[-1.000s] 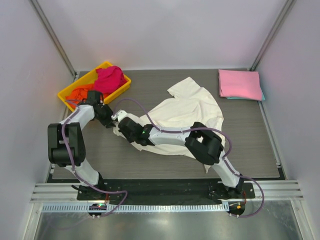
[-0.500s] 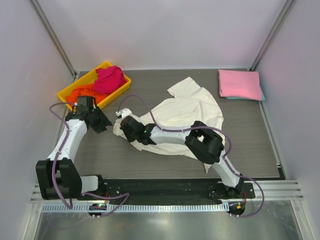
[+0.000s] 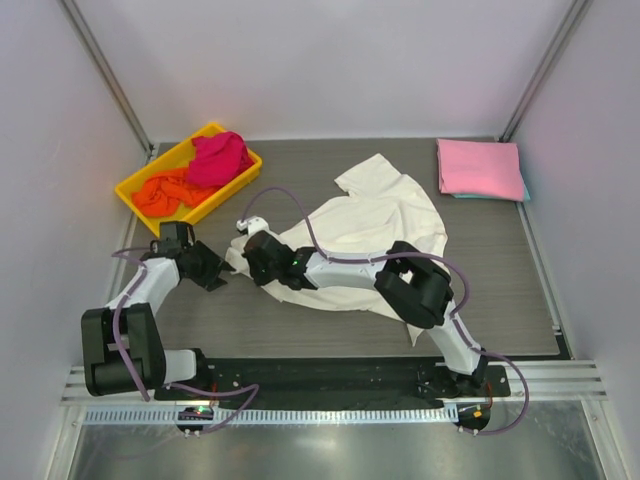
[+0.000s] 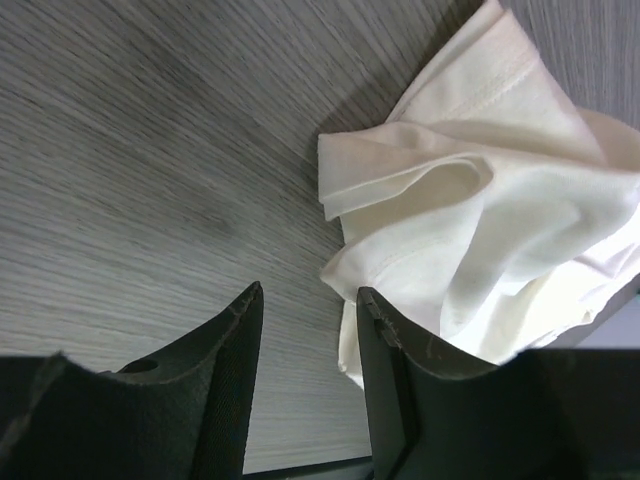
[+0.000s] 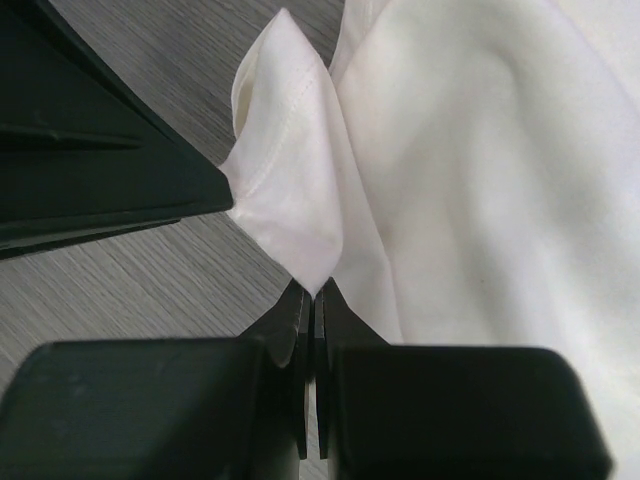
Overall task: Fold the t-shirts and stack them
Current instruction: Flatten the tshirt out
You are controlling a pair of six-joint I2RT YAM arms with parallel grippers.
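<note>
The cream-white t-shirt [image 3: 372, 228] lies crumpled in the middle of the table. My right gripper [image 3: 244, 266] reaches across to its left edge. It is shut on a fold of that edge [image 5: 290, 230], pinched between the jaws [image 5: 315, 290]. My left gripper [image 3: 218, 274] is open and empty just left of the same edge. In the left wrist view the cloth [image 4: 480, 210] lies past its right finger [image 4: 385, 360]. A pink t-shirt [image 3: 478, 167] lies folded at the back right on a teal one [image 3: 524, 196].
A yellow tray [image 3: 130, 188] at the back left holds a magenta shirt [image 3: 220, 158] and an orange shirt [image 3: 165, 190]. Frame posts stand at the back corners. A black finger of the left gripper [image 5: 90, 170] is close to the held fold.
My left arm has drawn back from beside the tray and right gripper; its gripper now sits lower and nearer me by the shirt's left edge. My right gripper still holds the fold.
</note>
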